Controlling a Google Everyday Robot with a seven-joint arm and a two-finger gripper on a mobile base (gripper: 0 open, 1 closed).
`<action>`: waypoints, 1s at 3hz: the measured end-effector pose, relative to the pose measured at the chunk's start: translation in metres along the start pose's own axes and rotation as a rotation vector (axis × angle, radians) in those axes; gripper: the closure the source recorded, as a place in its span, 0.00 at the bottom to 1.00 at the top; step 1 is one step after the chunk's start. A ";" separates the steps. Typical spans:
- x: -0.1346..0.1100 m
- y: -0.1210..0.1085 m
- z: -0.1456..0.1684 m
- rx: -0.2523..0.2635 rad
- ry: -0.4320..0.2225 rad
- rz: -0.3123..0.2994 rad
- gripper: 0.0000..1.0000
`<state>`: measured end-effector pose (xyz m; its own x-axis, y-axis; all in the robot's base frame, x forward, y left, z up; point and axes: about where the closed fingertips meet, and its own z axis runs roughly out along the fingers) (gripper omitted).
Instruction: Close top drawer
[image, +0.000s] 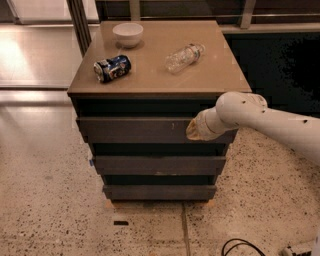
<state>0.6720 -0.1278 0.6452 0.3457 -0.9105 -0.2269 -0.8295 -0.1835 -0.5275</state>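
Note:
The top drawer (130, 130) is a wide dark grey-brown panel under the tan cabinet top (155, 75). It stands out only slightly from the cabinet, with a small pale mark right of centre. My gripper (192, 131) is at the end of the white arm (260, 117) that comes in from the right. It presses against the right part of the drawer front, beside the pale mark. The wrist hides little of the gripper.
Two shorter grey drawer fronts (159, 165) (160, 192) sit below. On the top lie a white bowl (128, 34), a crushed blue can (112, 68) and a clear plastic bottle (184, 57). Speckled floor surrounds the cabinet; a black cable (240, 247) lies at bottom right.

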 end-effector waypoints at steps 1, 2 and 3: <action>0.001 0.000 -0.005 0.006 0.006 0.005 1.00; 0.008 0.001 -0.029 0.030 0.035 0.025 1.00; 0.018 0.002 -0.061 0.072 0.091 0.040 0.95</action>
<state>0.6498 -0.1667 0.6900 0.2693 -0.9470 -0.1750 -0.8069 -0.1227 -0.5778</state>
